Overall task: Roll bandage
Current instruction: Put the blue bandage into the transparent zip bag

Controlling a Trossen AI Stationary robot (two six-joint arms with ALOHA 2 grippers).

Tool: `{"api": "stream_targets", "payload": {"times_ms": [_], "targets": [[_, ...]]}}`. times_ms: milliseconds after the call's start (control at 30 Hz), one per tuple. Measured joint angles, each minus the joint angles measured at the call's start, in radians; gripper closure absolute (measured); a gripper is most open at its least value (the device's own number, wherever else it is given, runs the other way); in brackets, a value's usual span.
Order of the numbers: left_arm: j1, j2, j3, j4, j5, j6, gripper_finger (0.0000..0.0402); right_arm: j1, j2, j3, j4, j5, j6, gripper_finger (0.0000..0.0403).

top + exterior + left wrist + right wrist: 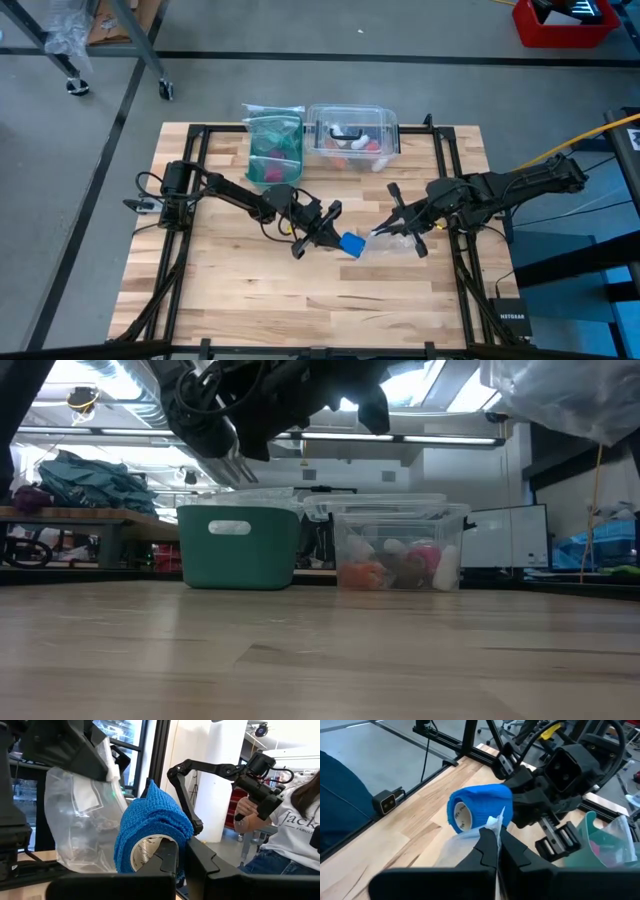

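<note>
Pinched in the left end effector [181, 857], whose fingers are clamped on its edge, the bandage [152, 827] is a blue roll held up off the table [250, 290]. Just beside it, the right end effector [495, 840] has its fingers together on a clear plastic zip bag [82, 827]. Farther back stand a green bin [273, 148] and a clear plastic box [352, 133].

We see a pale wooden bench [300, 290] on a grey concrete floor [330, 30] (a red crate [562, 25] sits in one corner). Long ceiling lights [450, 438] glow above, and a white pillar [215, 795] stands beside a seated person [295, 830].
</note>
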Motion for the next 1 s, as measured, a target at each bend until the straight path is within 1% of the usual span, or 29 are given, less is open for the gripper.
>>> {"api": "stream_targets", "payload": {"times_ms": [200,300,633,800,1000], "targets": [[-0.006,0.0,0.0,0.0,0.0,0.0,0.04,0.0,0.0,0.0,0.0,0.007,0.027,0.0402],[-0.009,0.0,0.0,0.0,0.0,0.0,0.04,0.0,0.0,0.0,0.0,0.035,0.035,0.0402],[-0.009,0.0,0.0,0.0,0.0,0.0,0.04,0.0,0.0,0.0,0.002,0.081,0.038,0.0402],[-0.01,0.0,0.0,0.0,0.001,0.0,0.04,0.0,0.0,0.0,0.002,0.13,0.038,0.0402],[-0.01,0.0,0.0,0.0,0.002,0.0,0.04,0.0,0.0,0.0,0.019,0.117,0.038,0.0402]]}}
